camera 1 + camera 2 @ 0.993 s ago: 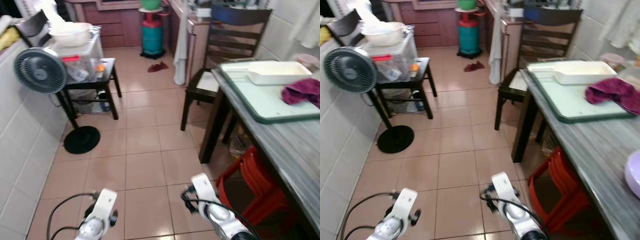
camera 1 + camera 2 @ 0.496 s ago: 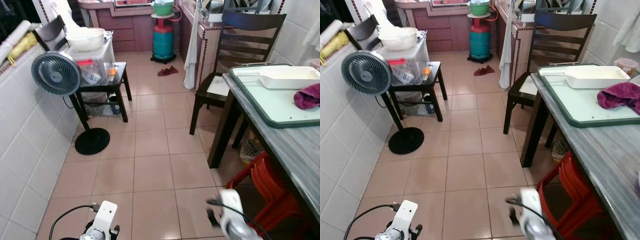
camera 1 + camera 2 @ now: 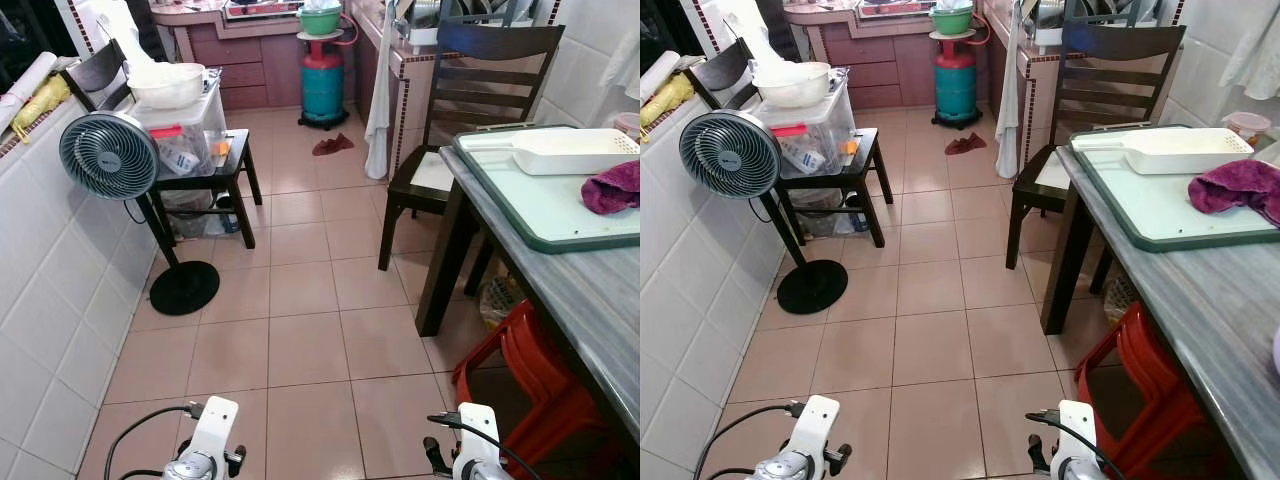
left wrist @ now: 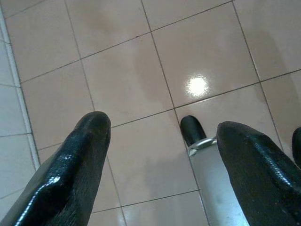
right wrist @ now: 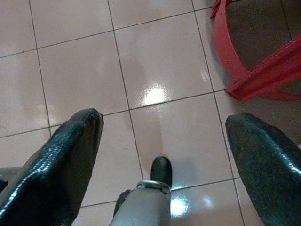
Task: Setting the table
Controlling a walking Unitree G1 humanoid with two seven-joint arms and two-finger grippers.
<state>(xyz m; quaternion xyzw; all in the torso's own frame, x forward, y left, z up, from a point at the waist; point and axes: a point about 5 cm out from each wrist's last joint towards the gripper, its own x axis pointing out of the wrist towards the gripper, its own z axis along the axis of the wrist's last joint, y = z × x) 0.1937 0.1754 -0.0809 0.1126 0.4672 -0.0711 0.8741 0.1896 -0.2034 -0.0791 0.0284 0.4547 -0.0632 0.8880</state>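
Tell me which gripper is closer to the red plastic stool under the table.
Right. The right gripper hangs open over the floor tiles just beside the red stool; the left gripper, also open, hangs on the far side, toward the white tiled wall.

Count: one table [image 3: 590, 290], one green tray [image 3: 540, 205], one white dish [image 3: 575, 152], one purple cloth [image 3: 612, 188]. One dark chair [image 3: 470, 90], one red stool [image 3: 530, 380], one fan [image 3: 108, 155], one gas cylinder [image 3: 323, 85].

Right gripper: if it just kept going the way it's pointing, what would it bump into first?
Probably the tiled floor. The right gripper points down at it with open fingers, the red stool off to one side.
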